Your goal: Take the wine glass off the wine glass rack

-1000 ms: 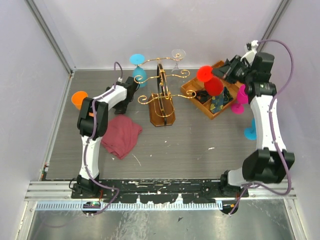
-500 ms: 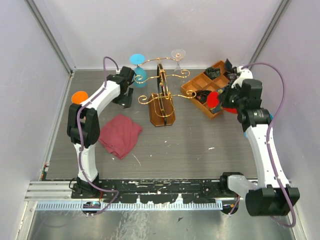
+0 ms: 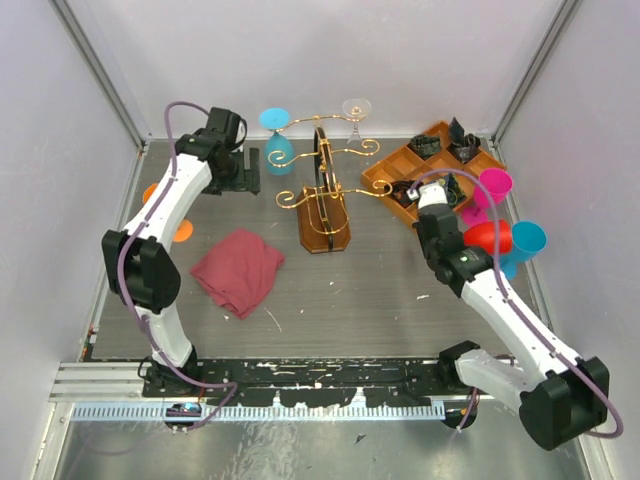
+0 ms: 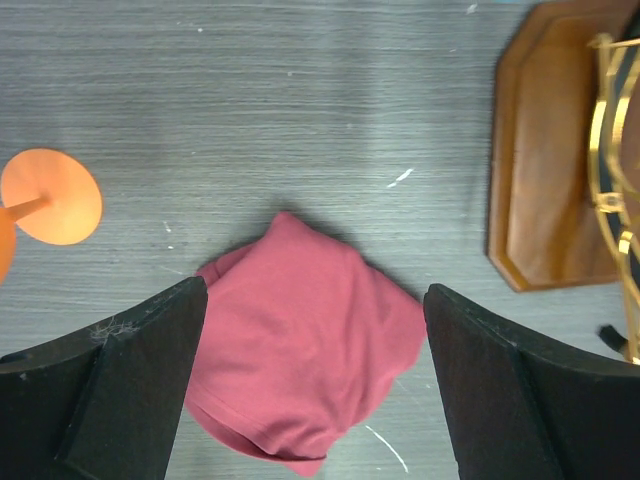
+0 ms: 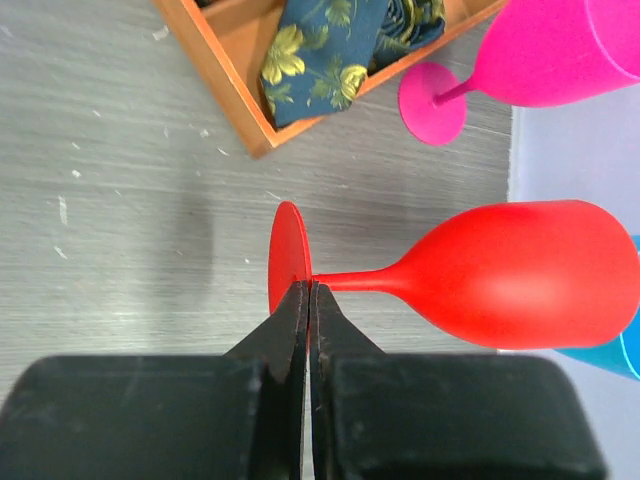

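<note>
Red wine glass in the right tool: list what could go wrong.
1. The right tool pinches only the edge of the flat foot, with the red glass sideways; the bowl may swing or slip out.
2. The pink glass and blue glass sit close; it could knock them.

red wine glass (image 5: 520, 285) horizontal, off upright gold rack (image 3: 325, 205)

Maroon cloth (image 3: 238, 272) crumpled on table (image 3: 360, 290); floral fabric (image 5: 340, 40) in wooden tray (image 5: 225, 85).
</note>
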Robot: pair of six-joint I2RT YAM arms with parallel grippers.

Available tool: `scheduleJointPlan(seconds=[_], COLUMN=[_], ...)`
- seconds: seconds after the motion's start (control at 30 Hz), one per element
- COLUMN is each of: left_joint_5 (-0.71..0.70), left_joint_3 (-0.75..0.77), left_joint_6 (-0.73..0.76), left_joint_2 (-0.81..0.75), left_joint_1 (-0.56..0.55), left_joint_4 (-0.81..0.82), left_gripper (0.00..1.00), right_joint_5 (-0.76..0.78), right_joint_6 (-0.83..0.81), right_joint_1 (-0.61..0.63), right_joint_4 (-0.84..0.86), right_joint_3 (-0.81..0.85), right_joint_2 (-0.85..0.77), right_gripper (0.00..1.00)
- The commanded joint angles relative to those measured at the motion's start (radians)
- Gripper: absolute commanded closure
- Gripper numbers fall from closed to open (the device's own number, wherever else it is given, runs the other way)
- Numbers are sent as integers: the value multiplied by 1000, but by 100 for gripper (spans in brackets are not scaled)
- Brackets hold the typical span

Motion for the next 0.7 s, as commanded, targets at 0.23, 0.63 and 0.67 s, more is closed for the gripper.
scheduleJointPlan(seconds=[0.23,0.63,0.67], left_joint_5=[264,316,317], left_joint_3=[147,293,293], left_joint_6=[-74,-128,-136], left_joint_2=[-124,-121,-126], left_joint_1=[128,225,234], left_joint_4=[-62,-109,-106], left_gripper=[5,6,6], right_joint_5=[419,622,649], right_joint_6=[-91,-10,14], right_joint_1=[206,294,297], right_joint_4=[57,56,44], right_joint_3=[-8,22,30], right_joint_2=[188,454,483], right_gripper=[99,99,99])
